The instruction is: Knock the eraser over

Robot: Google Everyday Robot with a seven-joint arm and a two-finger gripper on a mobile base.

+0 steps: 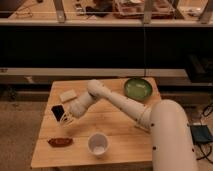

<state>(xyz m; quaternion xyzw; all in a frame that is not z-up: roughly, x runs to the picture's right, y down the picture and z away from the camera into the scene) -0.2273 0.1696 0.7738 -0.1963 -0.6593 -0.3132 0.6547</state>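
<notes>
I have the claw (66, 119) low over the left part of the wooden counter (120, 135), at the end of the white arm (117, 102) that reaches in from the big white body on the right. Its pale fingers point down and to the left, almost shut, but I cannot tell whether they have hold of anything. Just beside the claw, on its upper left, sits the eraser (57, 112), a small black block that looks tilted; it appears to touch the fingertips, though I cannot be sure of contact. A little further up from the claw, beyond the eraser, lies a whitish flat block (68, 95). Below the claw, near the counter's front edge, is a reddish-brown elongated item (60, 142), and to the lower right of the claw stands a white cup (98, 144), upright and open at the top. Well apart, far to the upper right past the arm, rests a green bowl (138, 89).
</notes>
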